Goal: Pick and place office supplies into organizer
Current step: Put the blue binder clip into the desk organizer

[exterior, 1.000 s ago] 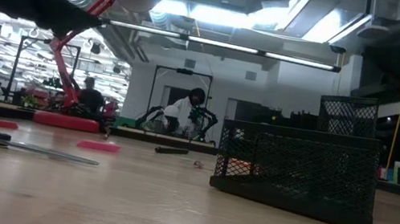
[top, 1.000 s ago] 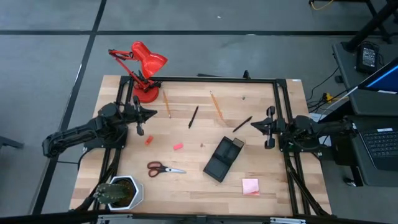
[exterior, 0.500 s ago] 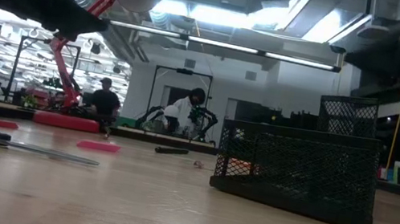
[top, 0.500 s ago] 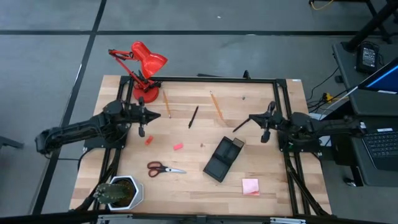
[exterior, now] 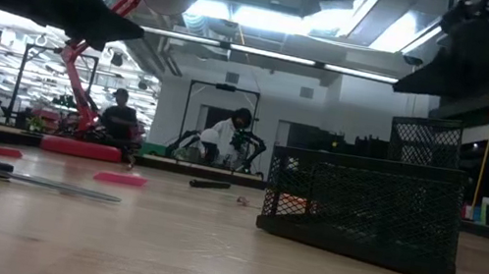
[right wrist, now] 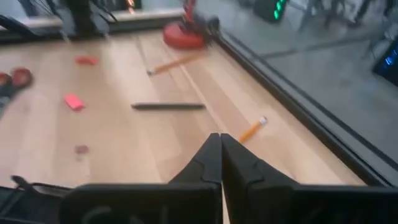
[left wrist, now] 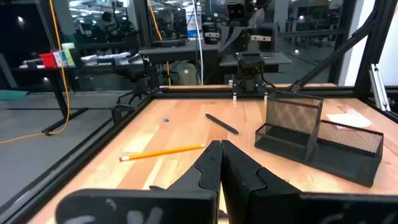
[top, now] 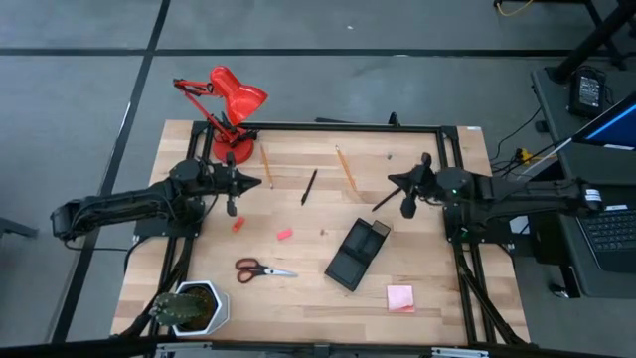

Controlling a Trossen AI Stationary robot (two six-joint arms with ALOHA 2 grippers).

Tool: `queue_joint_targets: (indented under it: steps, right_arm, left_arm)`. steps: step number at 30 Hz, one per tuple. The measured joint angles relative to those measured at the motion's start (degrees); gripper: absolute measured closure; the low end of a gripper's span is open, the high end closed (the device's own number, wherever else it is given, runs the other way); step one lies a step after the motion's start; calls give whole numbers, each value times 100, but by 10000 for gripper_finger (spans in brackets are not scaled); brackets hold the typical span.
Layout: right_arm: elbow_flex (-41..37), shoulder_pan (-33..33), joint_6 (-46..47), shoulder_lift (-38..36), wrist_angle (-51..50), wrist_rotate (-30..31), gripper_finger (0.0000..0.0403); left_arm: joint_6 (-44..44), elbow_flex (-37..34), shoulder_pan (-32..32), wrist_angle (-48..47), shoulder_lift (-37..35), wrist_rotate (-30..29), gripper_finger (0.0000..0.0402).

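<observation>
Both grippers are shut and hover above the table, touching nothing. In the high view my left gripper (top: 258, 182) sits beside the near end of the left pencil (top: 266, 166). My right gripper (top: 391, 180) is just above the far end of a black pen (top: 387, 199). The second pencil (top: 346, 167) and second pen (top: 309, 187) lie between the arms. Two red eraser pieces (top: 238, 225) (top: 284, 235), the red-handled scissors (top: 264, 269), the pink sticky pad (top: 399, 297) and the black organizer (top: 358, 253) lie flat nearer the front.
A red desk lamp (top: 227, 109) stands at the far left corner. A potted plant (top: 194, 306) sits at the near left corner. A black frame rail (top: 449, 179) runs along the table's right side. Bare wood shows between the pens and the organizer.
My left gripper has moved toward the table's right, up to the left pencil. My right gripper has moved toward the table's left and slightly far, over the black pen. Both stayed shut. No object on the table has moved.
</observation>
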Motion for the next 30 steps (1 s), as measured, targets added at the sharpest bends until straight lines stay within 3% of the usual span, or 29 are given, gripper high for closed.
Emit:
queue_joint_targets:
  steps: [5, 10, 15, 19, 25, 30]
  right_arm:
    - [387, -344, -25, 452, -372, -36, 400]
    - [320, -862, 89, 797, -440, -722, 400]
    - [313, -1423, 101, 1093, -495, -845, 400]
    - [311, -1814, -160, 1310, -434, -1440, 400]
    - [-92, -2366, -451, 1501, 284, -1621, 400]
    - [-498, -2901, -424, 1495, 672, -2136, 400]
  left_arm:
    - [0, 2, -1, 99, 105, -2, 400]
    - [0, 2, -1, 97, 126, -7, 400]
    - [-2, 2, 0, 97, 126, -9, 400]
    - [-12, 2, 0, 93, 126, -7, 400]
    - [-19, 2, -1, 85, 126, -8, 400]
    - [-133, 2, 0, 51, 126, -9, 400]
